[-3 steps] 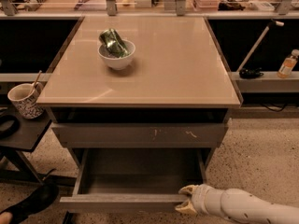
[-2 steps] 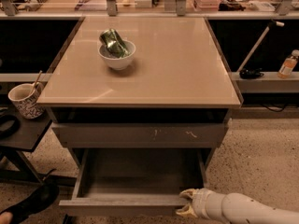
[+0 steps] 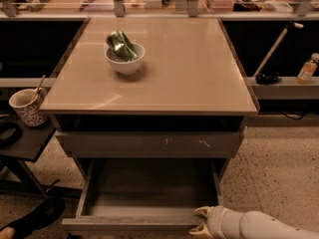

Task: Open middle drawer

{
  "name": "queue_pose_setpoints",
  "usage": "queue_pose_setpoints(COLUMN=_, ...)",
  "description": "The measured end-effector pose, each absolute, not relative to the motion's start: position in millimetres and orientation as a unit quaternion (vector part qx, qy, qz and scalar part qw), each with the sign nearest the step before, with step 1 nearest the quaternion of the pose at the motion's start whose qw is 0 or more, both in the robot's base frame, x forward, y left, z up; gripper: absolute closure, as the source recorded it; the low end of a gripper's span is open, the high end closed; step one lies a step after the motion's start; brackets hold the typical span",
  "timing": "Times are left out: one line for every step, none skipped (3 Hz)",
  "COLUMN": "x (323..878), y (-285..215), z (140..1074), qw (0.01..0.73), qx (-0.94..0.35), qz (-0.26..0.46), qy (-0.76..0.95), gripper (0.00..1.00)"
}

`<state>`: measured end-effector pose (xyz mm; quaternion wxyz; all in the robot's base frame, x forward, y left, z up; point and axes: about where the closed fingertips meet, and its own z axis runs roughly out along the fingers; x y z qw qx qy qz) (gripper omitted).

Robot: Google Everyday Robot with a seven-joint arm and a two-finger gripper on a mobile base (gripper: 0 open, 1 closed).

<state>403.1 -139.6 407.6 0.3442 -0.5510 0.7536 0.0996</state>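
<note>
The middle drawer (image 3: 149,190) is pulled well out below the tabletop. Its grey tray interior shows and its plain front edge (image 3: 129,224) lies near the bottom of the camera view. My gripper (image 3: 200,221), on a white arm coming in from the lower right, is at the right end of that front edge. One yellowish fingertip (image 3: 202,212) is inside the drawer and the other is outside, closed on the front. Above, the wider grey front with white scratch marks (image 3: 149,144) is closed.
A white bowl (image 3: 124,59) holding a green can (image 3: 118,43) stands on the beige tabletop (image 3: 189,73). A patterned cup (image 3: 26,106) sits on a low side shelf at left, with a dark shoe (image 3: 35,217) below. A bottle (image 3: 307,68) stands at right.
My gripper has moved slightly toward the camera, and the middle drawer's front has come out a little further with it.
</note>
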Motion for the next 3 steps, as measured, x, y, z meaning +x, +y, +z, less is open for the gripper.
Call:
queue_pose_setpoints(x=402.4, y=-138.5, z=409.4, qw=0.344, qx=-0.551, qz=0.100, qy=0.753, gripper=1.00)
queue_pose_setpoints(x=402.4, y=-138.4, z=409.3, qw=0.344, qx=-0.551, qz=0.100, qy=0.753, gripper=0.83)
queue_pose_setpoints(x=402.4, y=-138.4, z=409.3, qw=0.344, qx=-0.551, qz=0.100, qy=0.753, gripper=0.59)
